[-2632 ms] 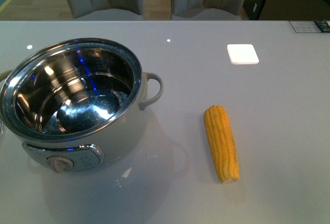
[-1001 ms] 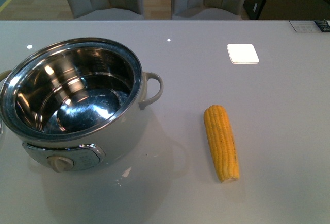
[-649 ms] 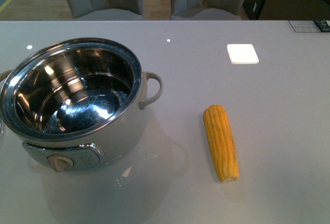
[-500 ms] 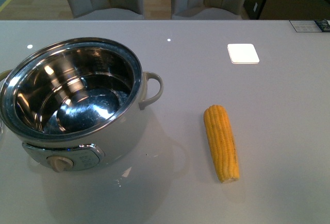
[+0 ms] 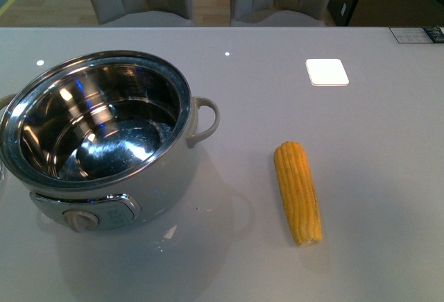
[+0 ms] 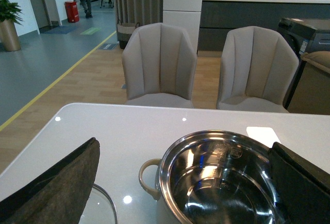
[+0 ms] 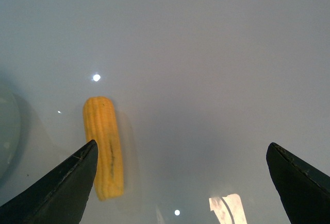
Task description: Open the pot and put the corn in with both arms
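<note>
A large round electric pot with a white body (image 5: 163, 187) and a shiny steel inner bowl is seen on the left part of the pale grey glossy tabletop (image 5: 388, 177) in the front view. It stands upright and uncovered, and nothing is seen inside the bowl. A white loop handle (image 5: 206, 118) sticks out on its right side, and a control knob (image 5: 82, 221) is set in the near face.

A single bare yellow corn cob (image 5: 298, 192) lies flat on the tabletop to the right of the pot and well apart from it. Its length runs roughly front to back, and its narrower end lies nearer the robot. A small white square tile (image 5: 327, 72) is seen farther back on the right.

No arm appears in the front view. In the left wrist view, the left hand (image 6: 184, 144) is spread wide and holds nothing, with the pot framed between its dark fingers (image 6: 56, 183). Two grey upholstered chairs (image 6: 160, 64) stand beyond the table edge. In the right wrist view, the right hand (image 7: 181, 145) is likewise spread wide and empty above the tabletop, and the cob lies near one finger (image 7: 67, 183).
</note>
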Controlling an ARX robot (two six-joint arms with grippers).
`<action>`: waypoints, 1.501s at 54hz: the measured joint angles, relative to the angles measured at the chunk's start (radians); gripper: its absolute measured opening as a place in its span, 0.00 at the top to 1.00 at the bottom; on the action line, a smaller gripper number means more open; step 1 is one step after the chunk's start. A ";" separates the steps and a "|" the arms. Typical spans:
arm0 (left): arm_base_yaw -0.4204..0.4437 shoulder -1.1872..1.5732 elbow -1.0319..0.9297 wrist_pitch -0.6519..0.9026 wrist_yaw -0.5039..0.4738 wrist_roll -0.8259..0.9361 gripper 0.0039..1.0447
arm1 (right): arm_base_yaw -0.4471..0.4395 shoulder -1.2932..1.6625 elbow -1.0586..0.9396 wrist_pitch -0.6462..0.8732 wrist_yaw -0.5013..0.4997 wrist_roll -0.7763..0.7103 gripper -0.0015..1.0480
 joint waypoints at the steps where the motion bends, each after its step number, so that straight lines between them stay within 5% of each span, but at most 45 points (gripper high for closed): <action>1: 0.000 0.000 0.000 0.000 0.000 0.000 0.06 | 0.004 0.033 0.013 0.015 0.000 0.000 0.08; 26: 0.000 0.000 0.000 0.000 0.000 0.000 0.06 | 0.074 0.780 0.399 0.108 -0.069 -0.005 0.08; 67: 0.000 0.000 0.000 0.000 0.000 0.000 0.06 | 0.154 1.100 0.606 0.111 -0.169 -0.050 0.09; 81: 0.000 0.000 0.000 0.000 0.000 0.000 0.06 | 0.166 1.119 0.621 0.079 -0.160 -0.055 0.53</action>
